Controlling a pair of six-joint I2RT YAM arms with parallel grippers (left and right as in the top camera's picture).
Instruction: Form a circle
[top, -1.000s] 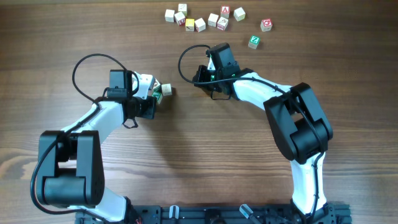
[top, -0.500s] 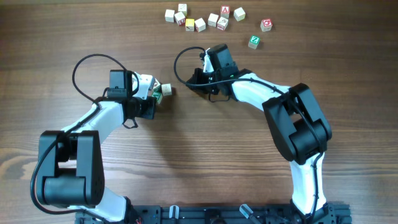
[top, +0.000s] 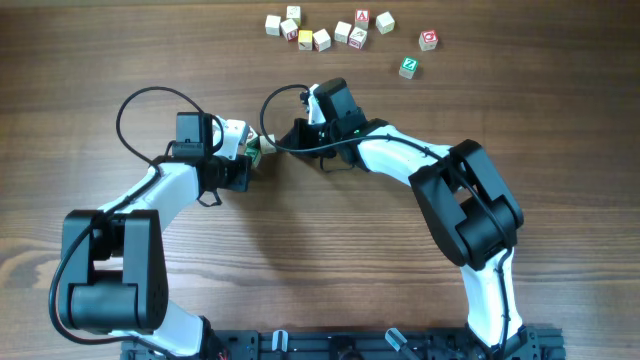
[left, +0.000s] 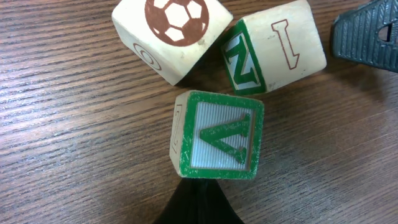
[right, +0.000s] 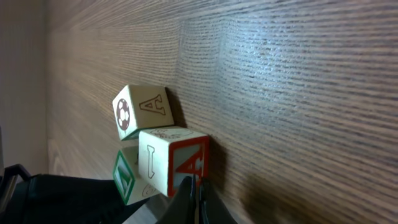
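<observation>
A brown wooden table (top: 300, 270) is showing its grain running sideways; loose letter cubes (top: 322, 38) are sitting scattered along its far edge; a green-faced cube (top: 408, 68) and a red-faced cube (top: 428, 40) are resting apart on the right; a black rail (top: 340, 346) is running along the near edge.

Green V on near cube (left: 217, 135), N and I on right cube (left: 280, 46)

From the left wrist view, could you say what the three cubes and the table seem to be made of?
The three cubes look like pale, matt wood: faint grain shows, and the green and brown print is scuffed at the edges. The table looks like brown wood or wood-grain laminate with a slight sheen; I cannot tell which.
</observation>
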